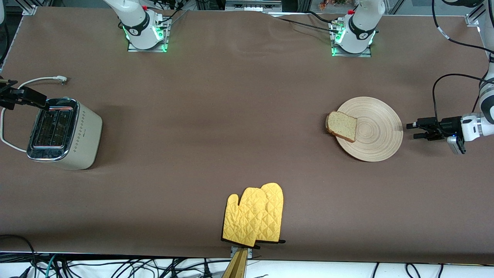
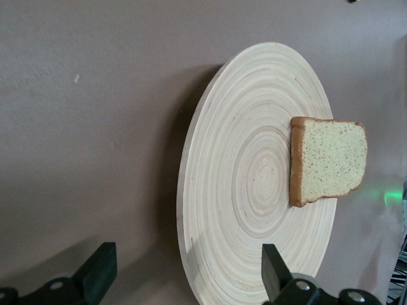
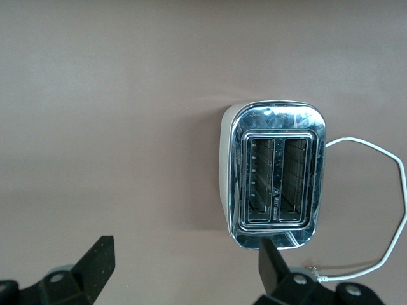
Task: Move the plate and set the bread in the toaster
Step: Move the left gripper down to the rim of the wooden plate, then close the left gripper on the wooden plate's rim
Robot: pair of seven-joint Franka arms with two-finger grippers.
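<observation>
The pale wooden plate (image 1: 380,133) lies toward the left arm's end of the table. The bread (image 1: 341,126) lies on its rim on the side toward the right arm's end, slightly overhanging. My left gripper (image 1: 412,130) is open and empty, level with the plate's rim on the side away from the bread. In the left wrist view the plate (image 2: 235,210) and the bread (image 2: 329,160) show ahead of the open left gripper (image 2: 186,262). The cream toaster (image 1: 63,133) stands toward the right arm's end, slots empty. My right gripper (image 1: 32,98) is open over the toaster's edge (image 3: 275,171).
Two yellow oven mitts (image 1: 254,216) lie at the table's edge nearest the front camera. The toaster's white cord (image 1: 34,81) loops on the table beside it and shows in the right wrist view (image 3: 381,210). Brown cloth covers the table.
</observation>
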